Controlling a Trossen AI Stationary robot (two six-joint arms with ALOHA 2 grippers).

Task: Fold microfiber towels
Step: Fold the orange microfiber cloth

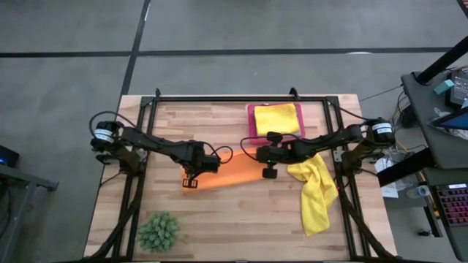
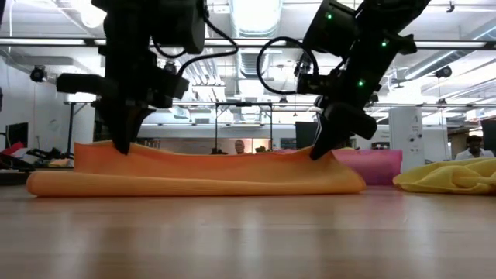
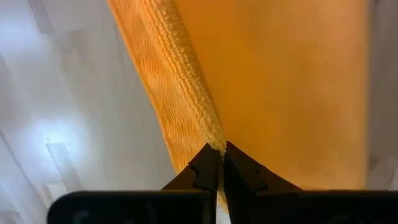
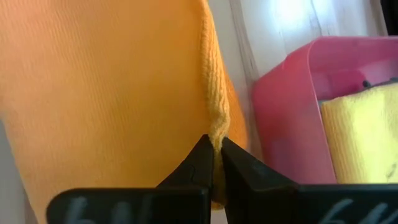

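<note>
An orange towel (image 1: 228, 171) lies doubled across the table's middle, its rounded fold (image 2: 194, 184) toward the near edge. My left gripper (image 1: 191, 179) is shut on its left end and my right gripper (image 1: 268, 168) on its right end, both just above the table. A folded yellow towel (image 1: 278, 118) lies in the pink tray (image 1: 251, 121) behind. A second yellow towel (image 1: 316, 194) lies crumpled at the right, partly under my right arm. My left gripper pinches the towel's hemmed edge (image 3: 216, 142) at the upper layer's left end between its two fingertips, from above, pointing down. That layer is raised a little there (image 2: 116, 149), and the rest lies on the table. My right gripper pinches the hemmed edge (image 4: 217, 138) at the upper layer's right end between its two fingertips, slanting down from the table's right. The edge stands slightly raised there (image 2: 325, 155), and the layer sags slack between the two grippers.
A spiky green plant ball (image 1: 159, 232) sits at the near left corner. The pink tray (image 2: 376, 164) stands just behind the towel's right end. A black frame (image 1: 241, 98) runs round the far and side edges. Bare wood lies along the near edge.
</note>
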